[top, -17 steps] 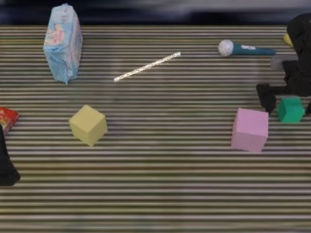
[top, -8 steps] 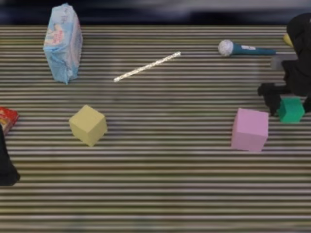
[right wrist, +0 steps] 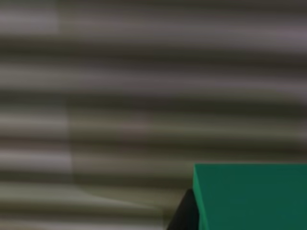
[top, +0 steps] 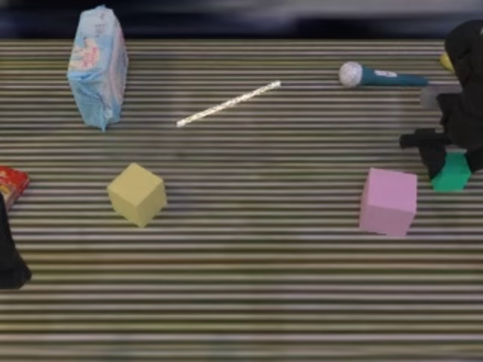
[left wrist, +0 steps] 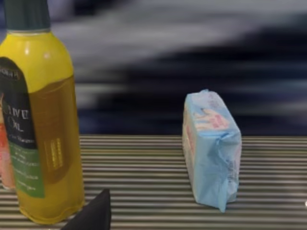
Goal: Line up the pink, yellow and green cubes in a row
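The right gripper (top: 453, 154) hangs directly over the green cube (top: 453, 175), the cube's top still showing between its fingers; whether its fingers have clamped or stand apart I cannot tell from above. The green cube sits just right of the pink cube (top: 388, 201). The yellow cube (top: 136, 194) lies well to the pink cube's left. The step appears to be picking up the green cube; next comes carrying it into line with the pink cube. The left gripper (top: 9, 256) is parked far left of it.
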`<state>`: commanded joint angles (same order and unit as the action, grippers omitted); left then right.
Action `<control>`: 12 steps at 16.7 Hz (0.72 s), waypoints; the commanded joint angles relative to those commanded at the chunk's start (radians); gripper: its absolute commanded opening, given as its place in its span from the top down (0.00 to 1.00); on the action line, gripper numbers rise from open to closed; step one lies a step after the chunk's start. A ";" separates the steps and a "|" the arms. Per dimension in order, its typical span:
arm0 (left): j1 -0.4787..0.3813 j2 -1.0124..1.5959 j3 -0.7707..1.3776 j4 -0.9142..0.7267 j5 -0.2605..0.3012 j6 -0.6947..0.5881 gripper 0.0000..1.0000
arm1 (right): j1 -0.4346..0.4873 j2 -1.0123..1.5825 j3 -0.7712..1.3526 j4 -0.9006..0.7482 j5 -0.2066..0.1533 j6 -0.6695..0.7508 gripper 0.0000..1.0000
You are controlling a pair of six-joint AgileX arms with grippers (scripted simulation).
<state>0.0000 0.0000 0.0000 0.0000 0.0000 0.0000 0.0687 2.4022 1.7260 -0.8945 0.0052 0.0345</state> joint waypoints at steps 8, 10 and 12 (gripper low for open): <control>0.000 0.000 0.000 0.000 0.000 0.000 0.00 | -0.001 -0.037 0.024 -0.027 0.001 -0.001 1.00; 0.000 0.000 0.000 0.000 0.000 0.000 0.00 | 0.000 -0.056 0.062 -0.086 0.000 0.000 1.00; 0.000 0.000 0.000 0.000 0.000 0.000 0.00 | 0.002 -0.081 0.106 -0.166 0.000 0.000 1.00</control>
<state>0.0000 0.0000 0.0000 0.0000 0.0000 0.0000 0.0709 2.3213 1.8317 -1.0608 0.0050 0.0347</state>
